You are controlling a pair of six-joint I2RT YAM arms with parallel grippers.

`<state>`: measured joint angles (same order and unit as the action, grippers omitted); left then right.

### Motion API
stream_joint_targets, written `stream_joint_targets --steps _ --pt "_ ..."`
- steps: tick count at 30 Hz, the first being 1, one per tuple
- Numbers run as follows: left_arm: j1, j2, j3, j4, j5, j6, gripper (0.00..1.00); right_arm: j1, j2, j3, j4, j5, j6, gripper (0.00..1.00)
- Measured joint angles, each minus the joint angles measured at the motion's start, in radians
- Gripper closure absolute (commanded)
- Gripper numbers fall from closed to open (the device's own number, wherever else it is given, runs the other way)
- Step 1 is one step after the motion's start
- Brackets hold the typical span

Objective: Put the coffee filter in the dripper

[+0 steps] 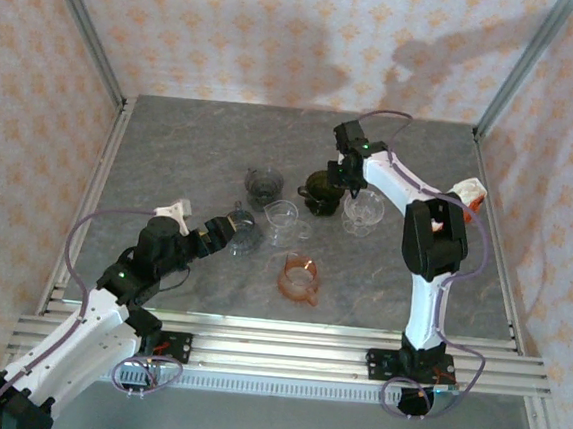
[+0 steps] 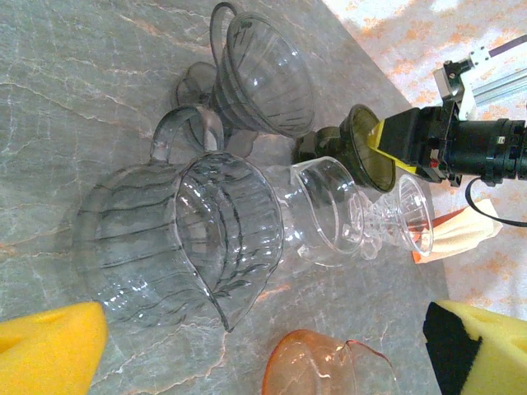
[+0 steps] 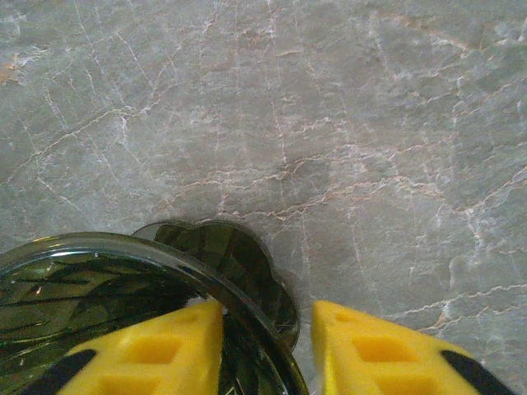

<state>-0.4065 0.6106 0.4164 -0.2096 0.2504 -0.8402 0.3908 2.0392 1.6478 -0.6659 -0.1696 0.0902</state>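
Right pincer (image 3: 268,352) is narrow and straddles the rim of the dark olive dripper (image 3: 99,288), one finger inside and one outside, with a slight gap visible either side. Left pincer (image 1: 225,232) is wide open, with the smoky grey jug (image 2: 177,239) just ahead of it at 9 o'clock of the dripper cluster. Coffee filter (image 1: 472,194) sits at the 3 o'clock edge of the tabletop (image 1: 172,144), well apart from both pincers.

Dark olive ribbed plastic dripper (image 3: 82,288): cut off left and below.
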Motion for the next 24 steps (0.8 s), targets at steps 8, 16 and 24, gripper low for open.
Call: stream_joint_targets --steps 8,16,24 --pt "0.000 0.000 0.000 -0.008 -0.008 0.000 0.01 0.000 -0.007 0.000 0.015 -0.035 0.014 0.94" --pt "0.000 0.000 0.000 -0.011 -0.008 0.000 0.00 0.001 -0.040 -0.031 0.048 -0.034 0.043 1.00" --pt "0.000 -0.029 0.000 -0.020 -0.028 0.000 0.00 -0.001 -0.164 -0.097 0.062 0.026 0.094 1.00"
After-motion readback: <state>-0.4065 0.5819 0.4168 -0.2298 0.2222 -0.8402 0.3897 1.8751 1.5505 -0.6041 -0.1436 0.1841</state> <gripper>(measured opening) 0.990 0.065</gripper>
